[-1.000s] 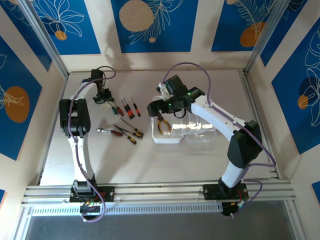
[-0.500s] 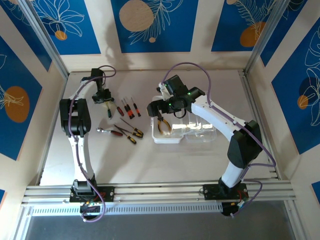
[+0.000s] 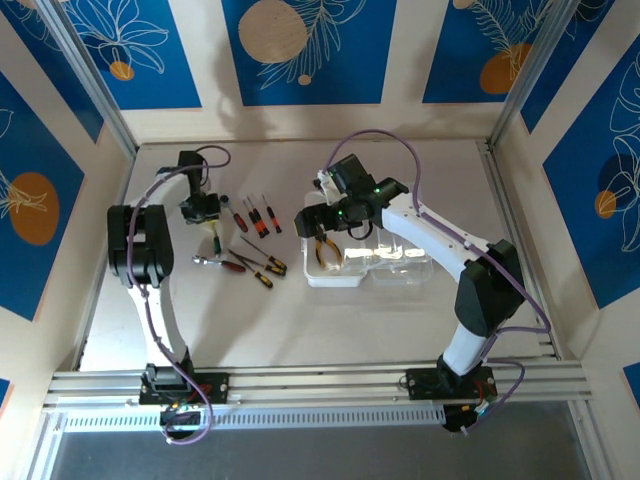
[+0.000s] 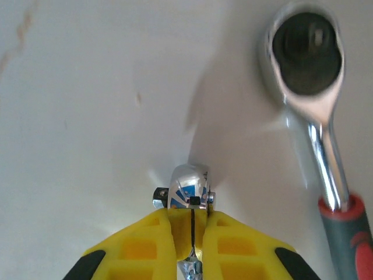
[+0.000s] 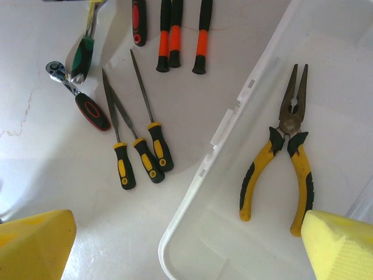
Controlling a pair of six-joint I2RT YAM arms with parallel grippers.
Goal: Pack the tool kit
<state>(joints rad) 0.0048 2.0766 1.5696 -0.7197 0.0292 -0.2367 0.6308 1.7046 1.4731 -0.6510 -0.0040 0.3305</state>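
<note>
Left fingers (image 4: pixel 152 245) nearer (tool (image 4: pixel 187 185) between them)

My left fingers (image 4: pixel 145 248) are yellow and black, the green-handled tool (image 5: pixel 81 57) chrome-tipped, the pliers (image 5: pixel 289 125) yellow-and-black handled, the surface (image 5: pixel 52 181) white.

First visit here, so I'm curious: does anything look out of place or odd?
Nothing broken or spilled. Only the pliers lie in the clear case; the yellow-handled screwdrivers lie fanned askew on the table beside it.
</note>
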